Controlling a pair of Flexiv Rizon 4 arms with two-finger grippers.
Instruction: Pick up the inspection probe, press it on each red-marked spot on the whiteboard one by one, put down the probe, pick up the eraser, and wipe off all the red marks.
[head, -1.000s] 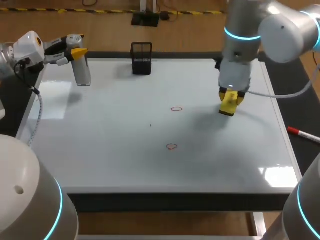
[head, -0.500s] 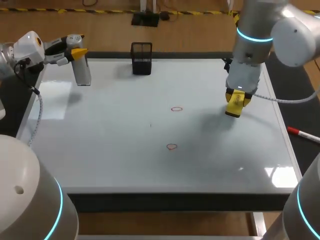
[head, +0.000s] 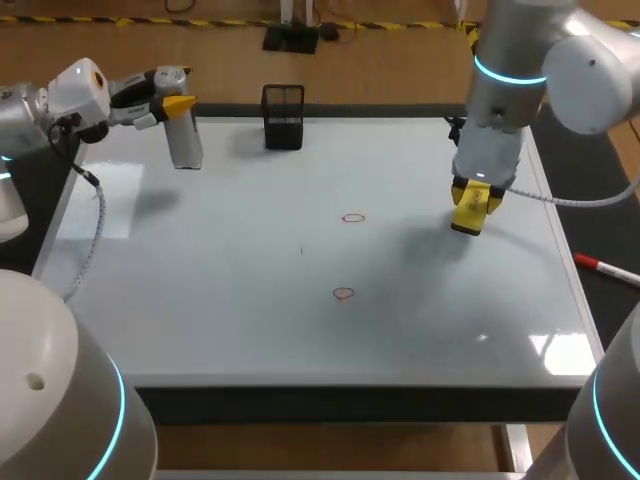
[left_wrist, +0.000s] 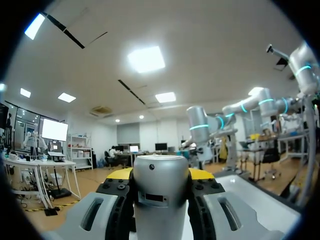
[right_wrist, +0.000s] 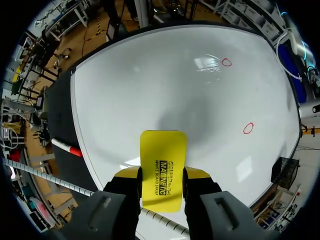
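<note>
My left gripper hangs above the whiteboard's far left corner, shut on the grey cylindrical inspection probe, which points down. In the left wrist view the probe fills the gap between the yellow tips of that gripper. My right gripper is over the board's right side, shut on the yellow eraser. The eraser sticks out ahead of the right gripper, above the board. Two small red circles are drawn mid-board: one farther, one nearer. Both red circles lie well to the left of the eraser.
A black mesh holder stands at the far edge of the whiteboard. A red-and-white marker lies off the board's right edge on the dark table.
My left arm has carried the probe a little to the right. My right arm shifted right with the eraser a second ago and has since held still.
</note>
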